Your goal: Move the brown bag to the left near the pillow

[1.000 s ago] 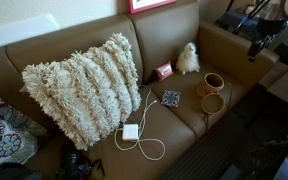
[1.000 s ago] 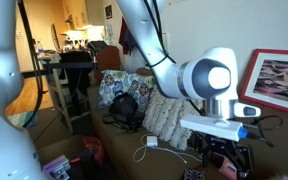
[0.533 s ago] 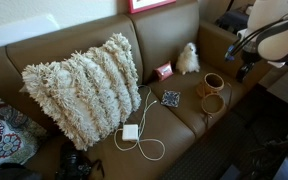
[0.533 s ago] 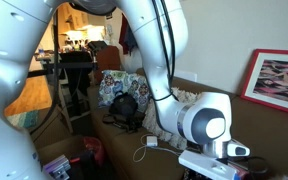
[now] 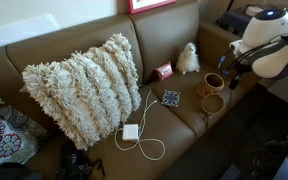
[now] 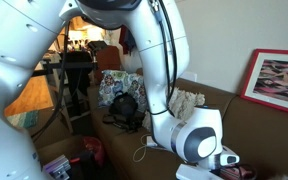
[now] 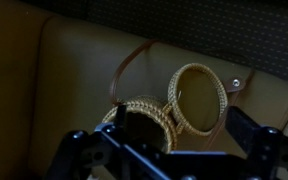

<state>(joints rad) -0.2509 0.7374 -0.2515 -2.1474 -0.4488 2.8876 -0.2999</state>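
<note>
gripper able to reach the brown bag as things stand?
Likely yes. In the wrist view the gripper hangs over the brown bag, jaws open, with nothing between them.

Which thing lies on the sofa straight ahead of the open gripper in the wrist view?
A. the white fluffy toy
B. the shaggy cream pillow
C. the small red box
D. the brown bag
D: the wrist view shows the brown bag, with its round rim and thin strap, lying on the sofa just beyond the open gripper.
</note>
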